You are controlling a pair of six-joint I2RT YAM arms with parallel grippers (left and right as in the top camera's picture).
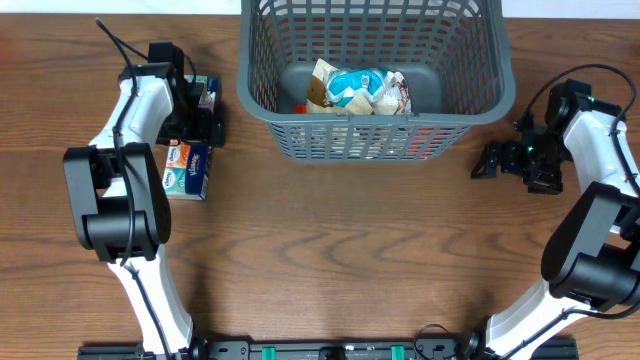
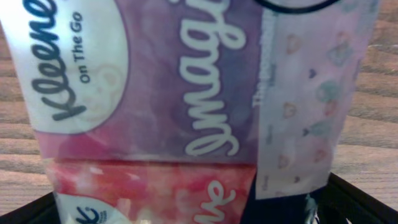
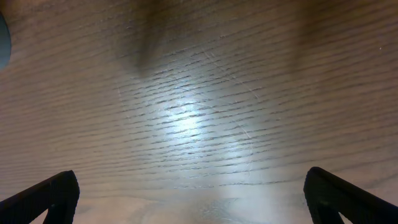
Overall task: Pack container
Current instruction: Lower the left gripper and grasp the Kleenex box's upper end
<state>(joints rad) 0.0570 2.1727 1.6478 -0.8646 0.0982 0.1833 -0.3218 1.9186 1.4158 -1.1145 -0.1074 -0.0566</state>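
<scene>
The container (image 1: pixel 262 60) is a large dark grey lattice basket at the top centre of the overhead view, with several snack packets (image 1: pixel 358 90) on its base. My left gripper (image 1: pixel 208 118) sits left of it over a bundle of Kleenex tissue packs (image 1: pixel 204 95). In the left wrist view the purple pack (image 2: pixel 155 93) and a red pack (image 2: pixel 155 186) fill the frame. My left fingers (image 2: pixel 199 214) are spread wide at the bottom corners, with the packs between them. My right gripper (image 1: pixel 487 160) is open and empty over bare wood (image 3: pixel 193 199).
The green and blue end of the same Kleenex bundle lies on the wooden table just in front of the left gripper. The basket's right front corner (image 1: pixel 470 125) is close to the right gripper.
</scene>
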